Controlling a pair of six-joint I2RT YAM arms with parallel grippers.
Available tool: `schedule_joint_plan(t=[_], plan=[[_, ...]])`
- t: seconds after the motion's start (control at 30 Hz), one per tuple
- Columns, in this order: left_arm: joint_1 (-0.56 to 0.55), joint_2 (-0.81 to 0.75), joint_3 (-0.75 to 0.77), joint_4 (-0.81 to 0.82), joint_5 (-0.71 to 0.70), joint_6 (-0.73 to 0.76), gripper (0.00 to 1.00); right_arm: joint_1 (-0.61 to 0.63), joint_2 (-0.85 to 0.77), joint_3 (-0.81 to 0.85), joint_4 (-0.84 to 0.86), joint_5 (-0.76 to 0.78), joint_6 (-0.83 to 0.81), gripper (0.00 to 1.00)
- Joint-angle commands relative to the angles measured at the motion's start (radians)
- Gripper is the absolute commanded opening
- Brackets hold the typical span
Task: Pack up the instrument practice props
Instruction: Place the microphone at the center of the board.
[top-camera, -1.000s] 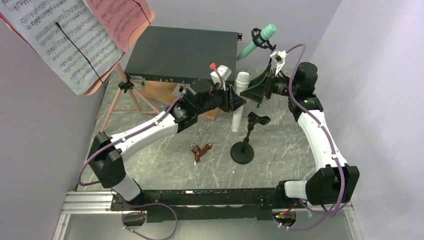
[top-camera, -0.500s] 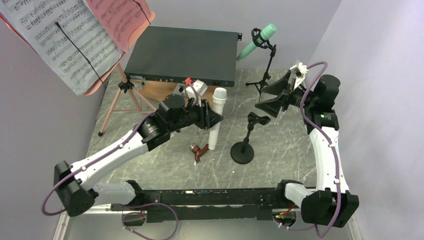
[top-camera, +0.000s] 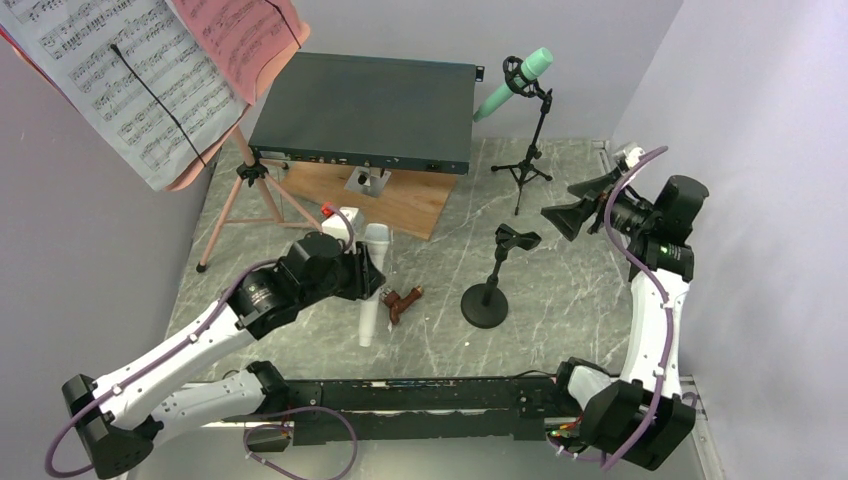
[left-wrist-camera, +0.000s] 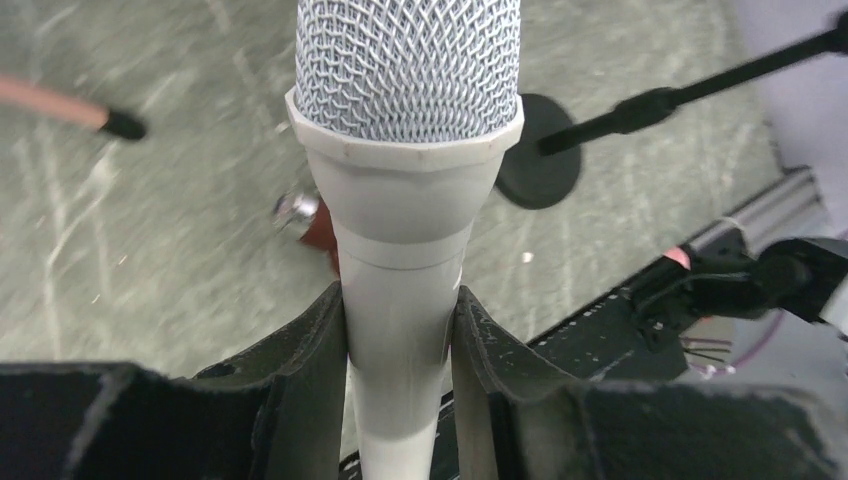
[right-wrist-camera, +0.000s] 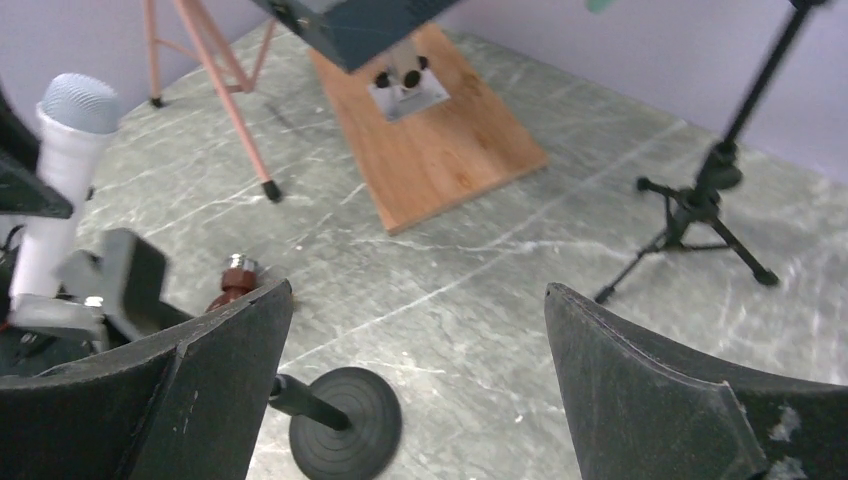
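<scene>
Two arms in frame. Top view: my left gripper (top-camera: 366, 274) clamps the white mic (top-camera: 368, 322) roughly upright, just beside the brown piece (top-camera: 403, 301). Left wrist: both fingers (left-wrist-camera: 308, 360) press on the mic's barrel, with the mesh head above them. Right wrist: my right gripper (right-wrist-camera: 418, 300) is spread wide and empty, above the round-base mount (right-wrist-camera: 345, 422).

Two-toned throughout: white link shells (top-camera: 165, 360) between black joint housings (top-camera: 300, 275). Dotted with small dark screws along the white parts. Looped with purple cable (top-camera: 606, 212) just behind each claw and back along the links. Tipped at the left claw (left-wrist-camera: 400, 340) and right claw (right-wrist-camera: 418, 288) with matte black, wedge-shaped fingers (right-wrist-camera: 690, 400), scuffed pale at the edges. Capped just behind the left claw with a small white block (top-camera: 346, 222) bearing a red tab.
</scene>
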Motion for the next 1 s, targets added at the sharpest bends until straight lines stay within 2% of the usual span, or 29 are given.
schedule_joint_plan(t=[0.0, 0.1, 0.2, 0.37, 0.57, 0.73, 0.8, 0.97], plan=[[0.024, -0.022, -0.007, -0.182, -0.193, -0.125, 0.0, -0.067, 0.005, -0.061, 0.086, 0.061, 0.025, 1.0], [0.074, -0.017, -0.026, -0.248, -0.231, -0.178, 0.0, -0.098, 0.012, -0.12, 0.13, 0.085, 0.029, 1.0], [0.183, -0.003, -0.073, -0.272, -0.197, -0.203, 0.0, -0.121, 0.018, -0.167, 0.171, 0.09, 0.034, 1.0], [0.392, 0.016, -0.18, -0.248, -0.098, -0.227, 0.0, -0.143, 0.033, -0.185, 0.147, 0.101, -0.014, 1.0], [0.594, 0.024, -0.248, -0.195, -0.055, -0.227, 0.0, -0.156, 0.031, -0.217, 0.175, 0.072, -0.01, 1.0], [0.802, 0.154, -0.199, -0.127, 0.017, -0.146, 0.0, -0.161, 0.028, -0.217, 0.171, 0.065, -0.013, 1.0], [0.855, 0.236, -0.151, -0.11, 0.058, -0.111, 0.01, -0.163, 0.022, -0.223, 0.18, 0.057, -0.004, 1.0], [0.963, 0.442, 0.008, -0.147, 0.055, -0.003, 0.05, -0.173, 0.007, -0.229, 0.191, 0.046, 0.006, 1.0]])
